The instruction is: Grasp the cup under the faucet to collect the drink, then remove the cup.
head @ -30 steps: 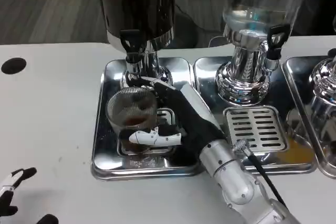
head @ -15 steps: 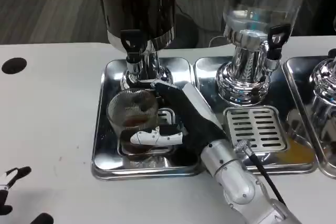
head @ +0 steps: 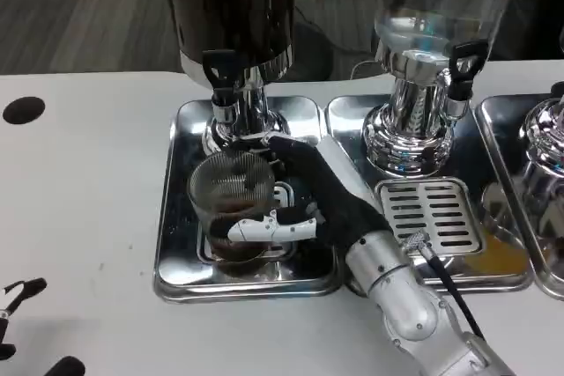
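A clear ribbed glass cup with a little dark drink at its bottom stands on the steel drip tray below the black faucet of the dark drink dispenser. My right hand grips the cup from its right side, thumb across the cup's front and fingers behind it. Only the black fingertips of my left hand peek in at the lower left corner, apart and holding nothing.
A second dispenser with a clear tank stands to the right on its own tray with a slotted grate. A third chrome dispenser sits at the far right edge. A black round hole marks the table at left.
My right hand and the cup have slid slightly right on the tray. My left hand has shifted slightly toward the frame's left edge.
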Robot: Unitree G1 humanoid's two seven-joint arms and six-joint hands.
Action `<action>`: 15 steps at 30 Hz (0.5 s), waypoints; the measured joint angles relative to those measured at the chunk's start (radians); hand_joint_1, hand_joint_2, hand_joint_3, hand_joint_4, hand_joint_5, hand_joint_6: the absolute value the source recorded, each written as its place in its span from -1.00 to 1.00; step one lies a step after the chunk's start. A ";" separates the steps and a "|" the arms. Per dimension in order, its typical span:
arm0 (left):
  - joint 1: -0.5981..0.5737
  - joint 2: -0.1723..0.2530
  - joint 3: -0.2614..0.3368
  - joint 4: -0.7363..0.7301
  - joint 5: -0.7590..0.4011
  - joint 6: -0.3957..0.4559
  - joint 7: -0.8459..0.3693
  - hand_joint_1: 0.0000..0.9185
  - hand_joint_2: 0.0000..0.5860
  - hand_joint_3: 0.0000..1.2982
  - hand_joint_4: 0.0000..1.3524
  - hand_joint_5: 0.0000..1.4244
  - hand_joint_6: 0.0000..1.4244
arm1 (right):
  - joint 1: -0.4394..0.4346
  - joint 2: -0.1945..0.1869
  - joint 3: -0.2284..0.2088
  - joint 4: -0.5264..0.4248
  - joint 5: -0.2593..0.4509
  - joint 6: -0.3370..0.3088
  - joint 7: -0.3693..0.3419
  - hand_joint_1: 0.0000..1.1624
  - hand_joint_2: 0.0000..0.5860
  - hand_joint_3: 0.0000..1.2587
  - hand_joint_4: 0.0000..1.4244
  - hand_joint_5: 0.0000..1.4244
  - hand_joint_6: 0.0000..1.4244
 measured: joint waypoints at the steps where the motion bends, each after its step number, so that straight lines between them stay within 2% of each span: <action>1: 0.000 0.000 0.000 0.000 0.000 0.000 0.000 -1.00 -0.73 -0.75 -0.91 -0.88 -0.51 | 0.004 -0.002 0.000 -0.005 0.000 0.000 0.000 0.43 -0.67 -0.26 -0.25 -0.26 -0.46; 15: -0.007 -0.001 -0.004 -0.001 0.000 0.000 0.000 -1.00 -0.73 -0.76 -0.91 -0.88 -0.51 | 0.050 -0.038 -0.002 -0.072 0.000 -0.001 0.011 0.43 -0.67 -0.24 -0.26 -0.26 -0.46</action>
